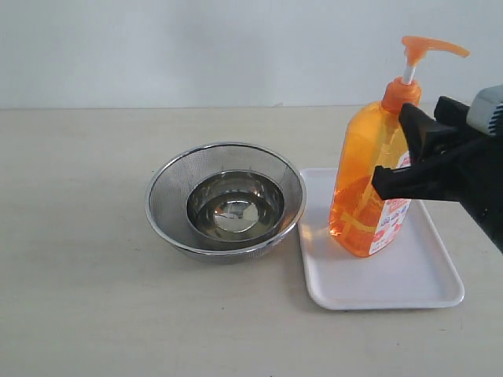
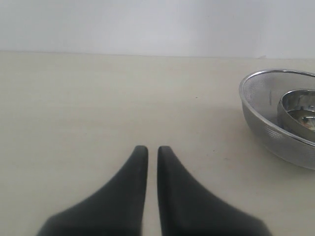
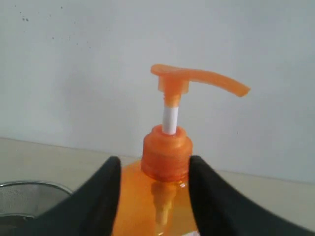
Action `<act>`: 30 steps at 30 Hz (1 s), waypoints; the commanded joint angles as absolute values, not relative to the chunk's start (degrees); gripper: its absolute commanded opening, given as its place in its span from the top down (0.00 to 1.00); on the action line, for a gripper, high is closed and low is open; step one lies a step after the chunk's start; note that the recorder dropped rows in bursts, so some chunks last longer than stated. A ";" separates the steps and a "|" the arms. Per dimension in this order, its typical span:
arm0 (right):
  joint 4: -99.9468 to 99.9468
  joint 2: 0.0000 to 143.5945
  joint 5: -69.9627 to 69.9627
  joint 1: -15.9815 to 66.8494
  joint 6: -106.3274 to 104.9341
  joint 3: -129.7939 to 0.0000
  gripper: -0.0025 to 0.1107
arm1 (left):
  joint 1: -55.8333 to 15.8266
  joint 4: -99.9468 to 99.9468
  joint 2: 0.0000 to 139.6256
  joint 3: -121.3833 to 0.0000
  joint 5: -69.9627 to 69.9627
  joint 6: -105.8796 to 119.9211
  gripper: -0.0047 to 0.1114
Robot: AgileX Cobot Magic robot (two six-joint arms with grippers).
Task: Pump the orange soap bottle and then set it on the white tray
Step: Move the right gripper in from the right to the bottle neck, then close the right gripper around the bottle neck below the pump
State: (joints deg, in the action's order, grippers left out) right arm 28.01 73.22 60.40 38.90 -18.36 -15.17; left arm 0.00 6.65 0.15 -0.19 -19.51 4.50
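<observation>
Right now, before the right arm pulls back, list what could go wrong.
1. The right gripper has its jaws by the orange soap bottle, near collar height. Whether they press it is unclear. A crooked retreat could catch the tall bottle and topple it.
2. The bottle stands on the white tray, toward the side nearest the mesh bowl. If it tips that way, it may strike the bowl.

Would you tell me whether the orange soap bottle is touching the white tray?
Touching: the exterior view shows the orange soap bottle with its base resting on the white tray.
</observation>
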 commanded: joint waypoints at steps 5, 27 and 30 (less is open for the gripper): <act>28.47 73.28 63.12 39.06 -18.06 -15.63 0.37 | 0.02 7.07 0.00 0.00 -19.41 4.35 0.90; 33.74 85.87 69.96 38.37 -16.25 -21.38 0.41 | 0.02 7.07 0.00 0.00 -19.41 4.35 0.90; 32.99 85.87 69.96 38.37 -15.55 -21.38 0.55 | 0.02 7.07 0.00 0.00 -19.41 4.35 0.90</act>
State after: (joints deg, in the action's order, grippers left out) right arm 33.53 85.90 68.88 38.80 -16.04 -21.04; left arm 0.00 6.65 0.15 -0.19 -19.51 4.50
